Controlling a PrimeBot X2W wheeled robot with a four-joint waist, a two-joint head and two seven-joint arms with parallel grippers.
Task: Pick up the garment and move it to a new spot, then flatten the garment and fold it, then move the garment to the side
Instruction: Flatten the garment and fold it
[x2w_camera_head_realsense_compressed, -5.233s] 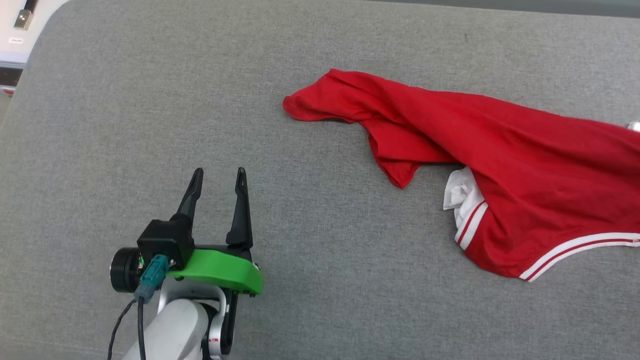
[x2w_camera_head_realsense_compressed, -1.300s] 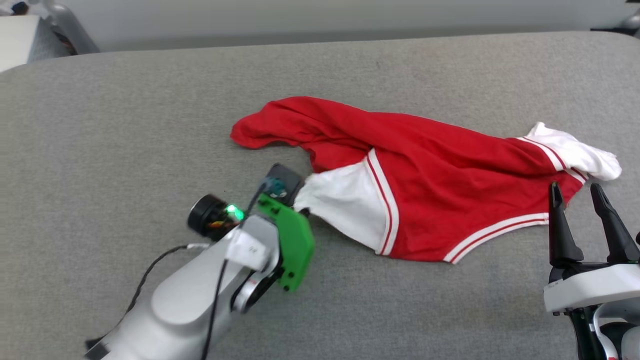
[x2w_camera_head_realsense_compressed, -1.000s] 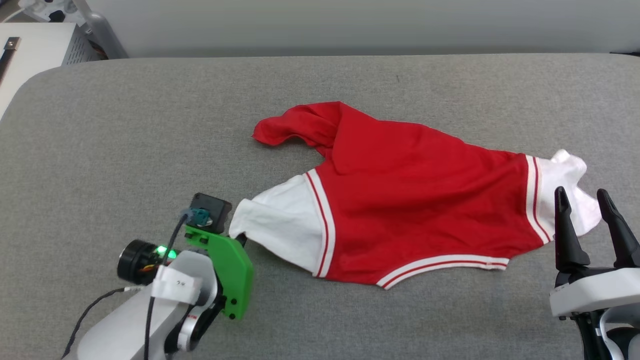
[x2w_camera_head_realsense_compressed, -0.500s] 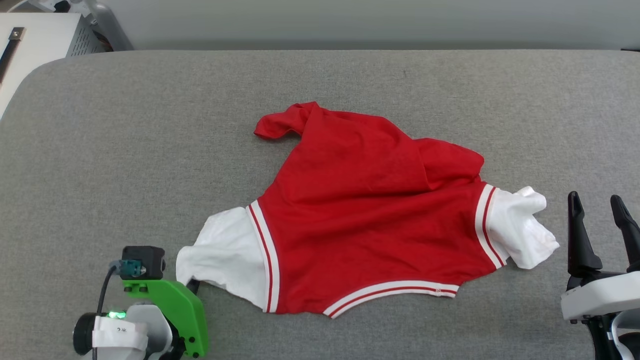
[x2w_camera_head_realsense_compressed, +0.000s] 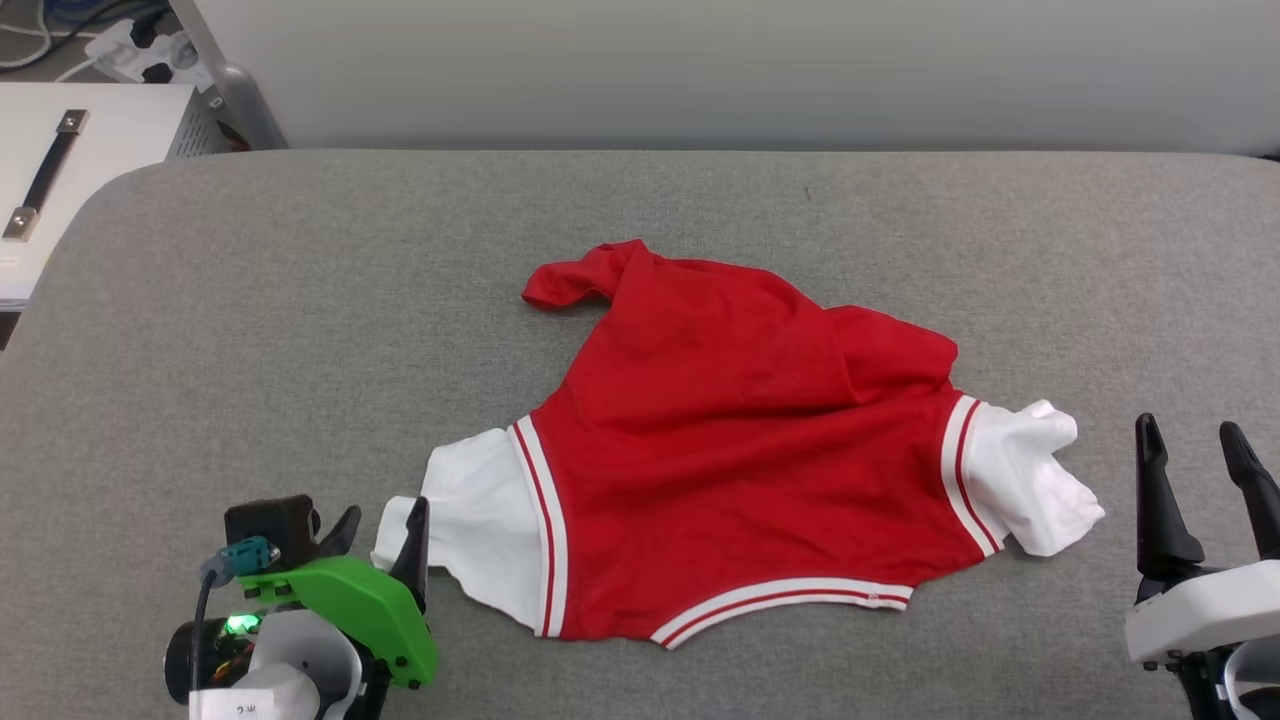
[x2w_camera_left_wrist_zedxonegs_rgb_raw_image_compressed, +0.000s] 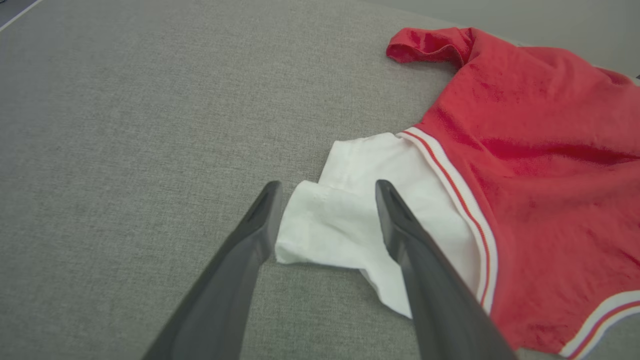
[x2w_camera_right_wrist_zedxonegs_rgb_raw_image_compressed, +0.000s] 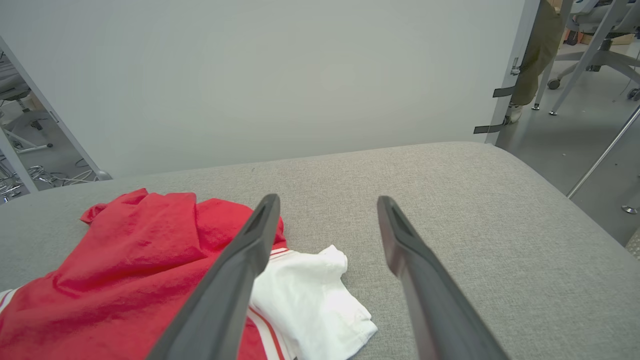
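Left end effector (x2w_camera_head_realsense_compressed: 385, 512): fingers apart, clamping nothing. The white sleeve (x2w_camera_head_realsense_compressed: 470, 540) lies between them, and the garment (x2w_camera_head_realsense_compressed: 740, 450) spreads toward 2 o'clock. The garment rests plain red side up on the desk (x2w_camera_head_realsense_compressed: 300, 300), rumpled, probably positioned for flattening. Right end effector (x2w_camera_head_realsense_compressed: 1187, 425): fingers apart, empty. The other sleeve (x2w_camera_head_realsense_compressed: 1030, 480) lies near, at 10 o'clock.

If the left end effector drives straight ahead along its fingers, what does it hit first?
The white sleeve of the garment: its cuff lies between the open fingers of the left end effector. Height above the cloth is unclear.
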